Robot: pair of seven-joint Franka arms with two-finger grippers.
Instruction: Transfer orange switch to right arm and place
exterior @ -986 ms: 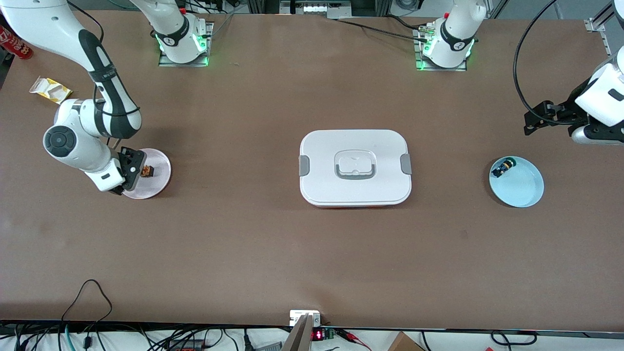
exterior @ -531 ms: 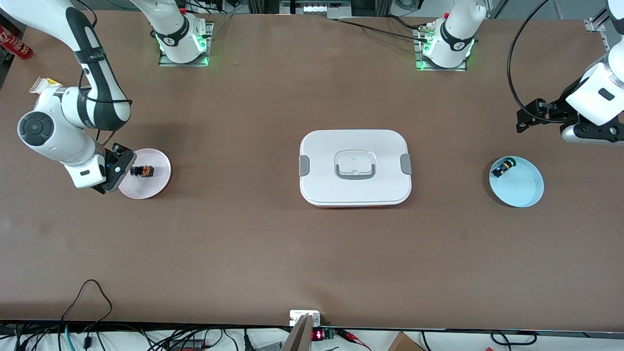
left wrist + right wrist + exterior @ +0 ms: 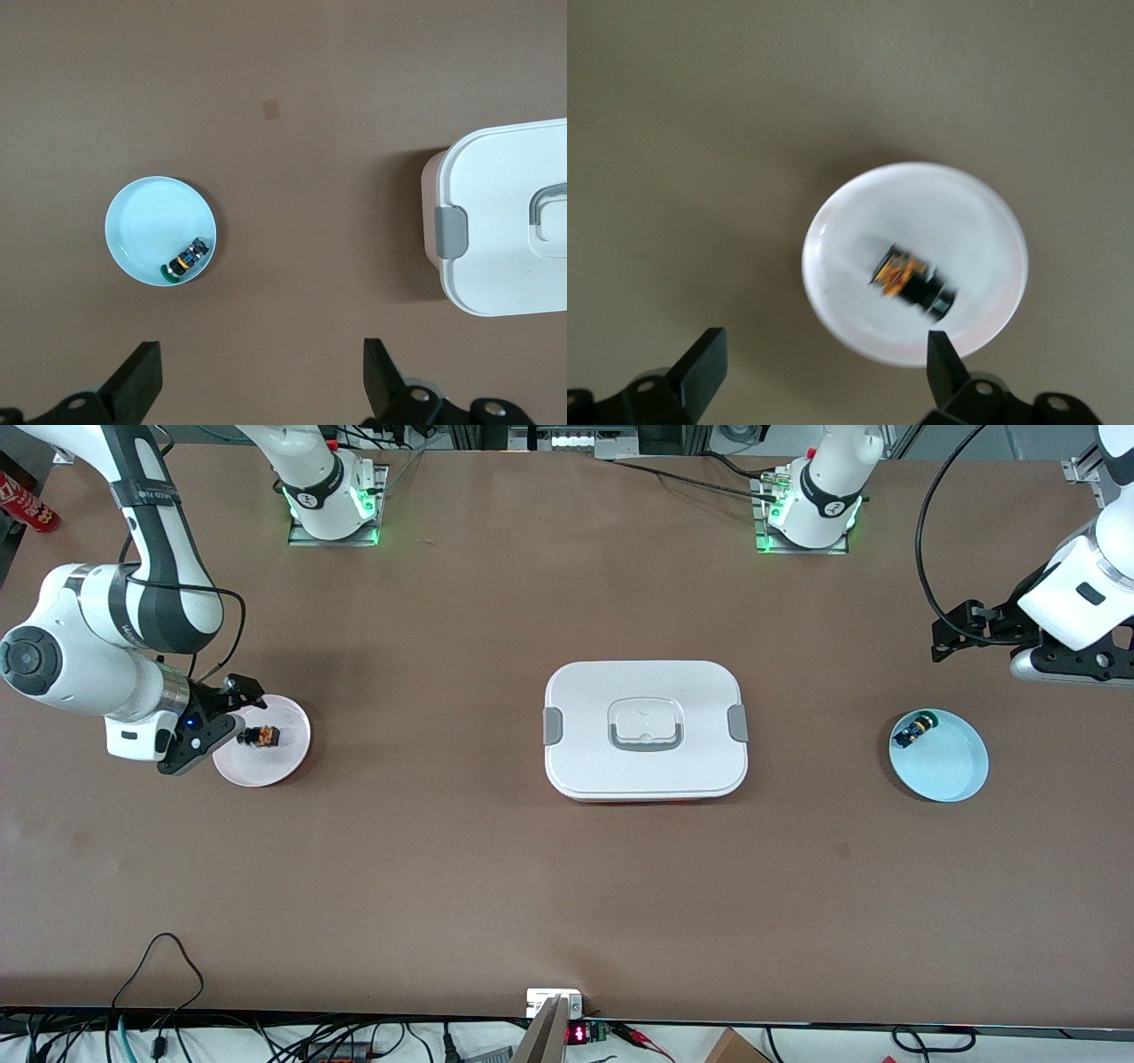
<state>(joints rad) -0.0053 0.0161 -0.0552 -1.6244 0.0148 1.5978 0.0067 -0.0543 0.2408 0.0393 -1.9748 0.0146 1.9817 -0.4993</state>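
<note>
The orange switch (image 3: pixel 262 736) lies on its side on a pink plate (image 3: pixel 283 760) toward the right arm's end of the table. It also shows in the right wrist view (image 3: pixel 914 282), on the plate (image 3: pixel 966 221). My right gripper (image 3: pixel 234 712) is open and empty. It hangs over the plate's rim, beside the switch and apart from it; its midpoint in the wrist view (image 3: pixel 824 363) is off the plate. My left gripper (image 3: pixel 946 634) is open and empty, up over bare table at the left arm's end; its fingers frame bare table in the left wrist view (image 3: pixel 261 381).
A white lidded container (image 3: pixel 645 731) sits mid-table, also in the left wrist view (image 3: pixel 505 221). A light blue plate (image 3: pixel 952 766) holds a green-capped button (image 3: pixel 914 731), both also in the left wrist view (image 3: pixel 146 217) (image 3: pixel 184 258). A red can (image 3: pixel 25 503) stands at the table's corner.
My right gripper has risen up off the switch, leaving it on the pink plate. My left arm has pulled slightly away from the blue plate.
</note>
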